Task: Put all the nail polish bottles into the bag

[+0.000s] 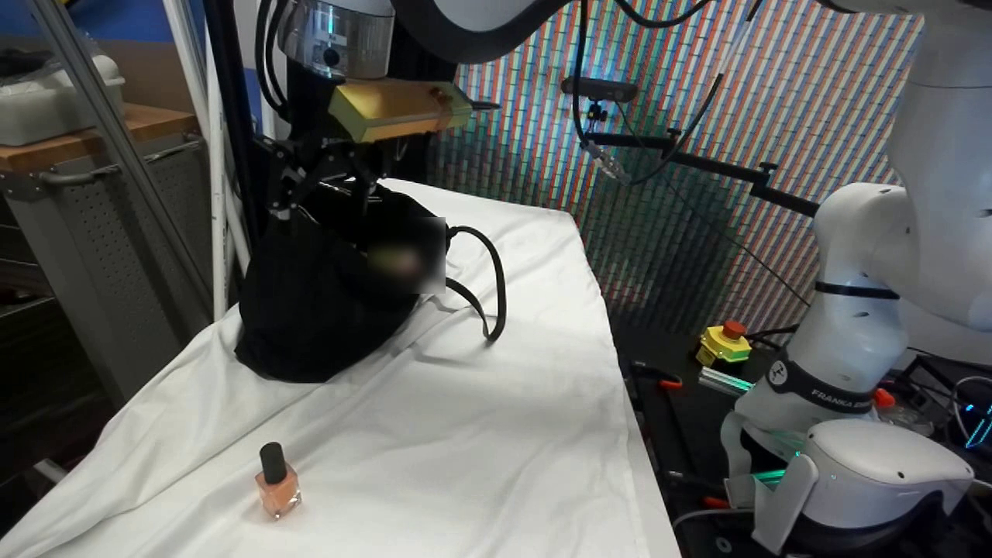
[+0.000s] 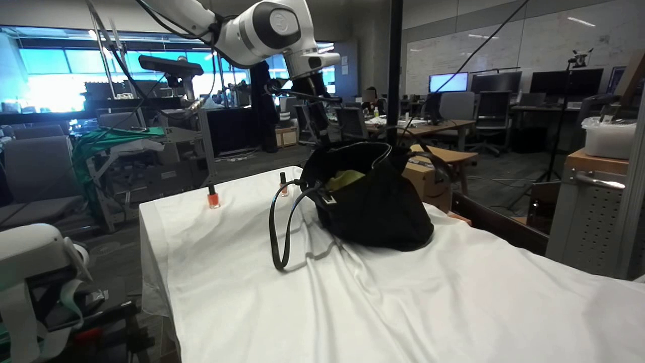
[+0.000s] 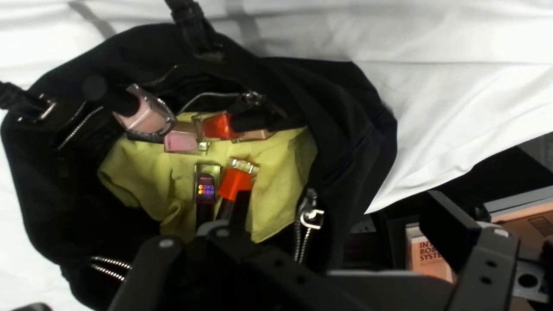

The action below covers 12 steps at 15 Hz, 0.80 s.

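Nail polish bottles [image 3: 148, 119] lie in the black bag [image 3: 356, 116] beneath your tool [image 3: 344, 211], its jaws wide apart; an orange bottle [image 2: 213, 199] and peach bottle [image 1: 278, 490] stand on the counter [image 2: 227, 282], well away from the tool.

Bright windows [image 2: 46, 60] glow behind a grey chair [image 2: 35, 166], and a whiteboard [image 2: 546, 46] hangs above a lit monitor [image 2: 457, 84]; the poorly lit floor [image 2: 257, 162] seems dark grey. A wood-topped metal cabinet [image 1: 85, 232] stands well apart from a multicoloured striped backdrop [image 1: 775, 101].
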Tool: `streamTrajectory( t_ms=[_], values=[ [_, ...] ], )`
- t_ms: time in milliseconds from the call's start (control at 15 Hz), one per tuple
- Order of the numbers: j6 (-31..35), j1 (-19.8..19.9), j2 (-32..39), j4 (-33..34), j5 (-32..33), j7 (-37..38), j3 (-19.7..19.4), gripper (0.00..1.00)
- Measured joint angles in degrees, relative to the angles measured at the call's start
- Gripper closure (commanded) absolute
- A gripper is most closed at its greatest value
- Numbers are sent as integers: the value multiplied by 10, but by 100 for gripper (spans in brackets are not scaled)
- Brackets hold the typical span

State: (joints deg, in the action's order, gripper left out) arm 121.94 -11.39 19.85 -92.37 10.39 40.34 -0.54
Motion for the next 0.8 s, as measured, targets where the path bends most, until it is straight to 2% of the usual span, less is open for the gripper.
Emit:
streamTrajectory(
  t_ms=[800],
  values=[
    [0,-54,-9,-44,0,34,45,0]
  ],
)
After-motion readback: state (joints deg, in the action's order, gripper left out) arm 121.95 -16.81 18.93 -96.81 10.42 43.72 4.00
